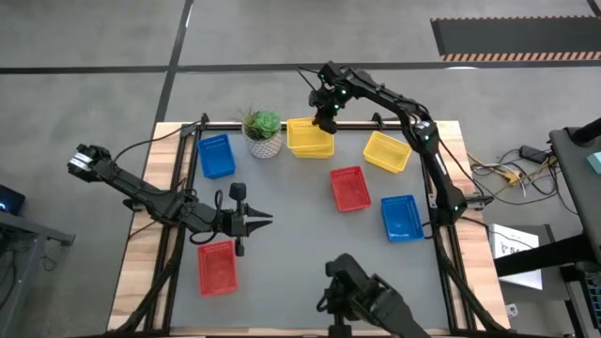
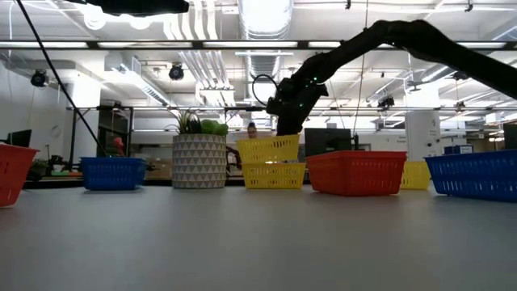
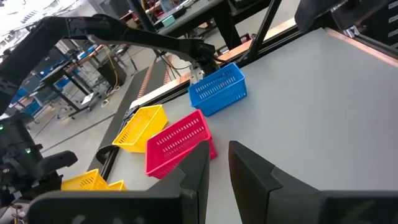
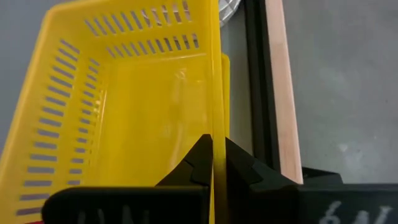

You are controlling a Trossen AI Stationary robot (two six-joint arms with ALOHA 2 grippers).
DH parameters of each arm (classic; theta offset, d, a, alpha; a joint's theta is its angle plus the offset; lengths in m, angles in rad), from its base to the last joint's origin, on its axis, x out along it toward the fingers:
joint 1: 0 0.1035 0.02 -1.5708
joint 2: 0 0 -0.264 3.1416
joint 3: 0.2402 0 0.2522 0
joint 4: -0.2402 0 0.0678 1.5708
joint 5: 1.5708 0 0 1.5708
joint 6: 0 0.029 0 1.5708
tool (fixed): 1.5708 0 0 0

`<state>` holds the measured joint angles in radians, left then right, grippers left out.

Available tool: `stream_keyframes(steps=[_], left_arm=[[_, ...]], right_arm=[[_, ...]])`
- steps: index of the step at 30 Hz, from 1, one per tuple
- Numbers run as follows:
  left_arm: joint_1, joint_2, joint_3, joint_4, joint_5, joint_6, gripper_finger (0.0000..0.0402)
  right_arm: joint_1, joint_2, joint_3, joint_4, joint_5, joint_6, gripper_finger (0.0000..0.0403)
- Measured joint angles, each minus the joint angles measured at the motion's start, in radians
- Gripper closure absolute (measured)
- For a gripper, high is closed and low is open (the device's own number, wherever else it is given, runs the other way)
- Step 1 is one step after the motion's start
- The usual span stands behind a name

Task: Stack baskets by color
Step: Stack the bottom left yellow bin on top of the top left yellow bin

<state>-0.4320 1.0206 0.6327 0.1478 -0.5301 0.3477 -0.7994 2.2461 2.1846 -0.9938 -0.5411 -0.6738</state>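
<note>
Step in hand: stacking yellow on yellow. Right tool [image 1: 326, 119] pinches one wall of a yellow basket [image 1: 310, 134], held just above a second yellow basket [image 2: 274, 175] at the far edge of the surface [image 1: 300, 263], beside the plant [image 1: 264, 132]. Held basket sits roughly level, mouth up, long axis about parallel to the far edge. Whether it touches the lower one is unclear. Next move, by my judgement: lower squarely, nest, then release. Left tool [image 1: 265, 217] hangs empty, fingers slightly apart, near a red basket [image 1: 216, 267].
</note>
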Motion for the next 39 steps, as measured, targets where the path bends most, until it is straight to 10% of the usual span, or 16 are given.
stream_keyframes(steps=[39], left_arm=[[0.001, 0.0, 0.0, 0.0, -0.002, 0.001, 0.0356]], right_arm=[[0.0, -0.019, 0.037, -0.101, 0.074, 0.175, 0.0267]])
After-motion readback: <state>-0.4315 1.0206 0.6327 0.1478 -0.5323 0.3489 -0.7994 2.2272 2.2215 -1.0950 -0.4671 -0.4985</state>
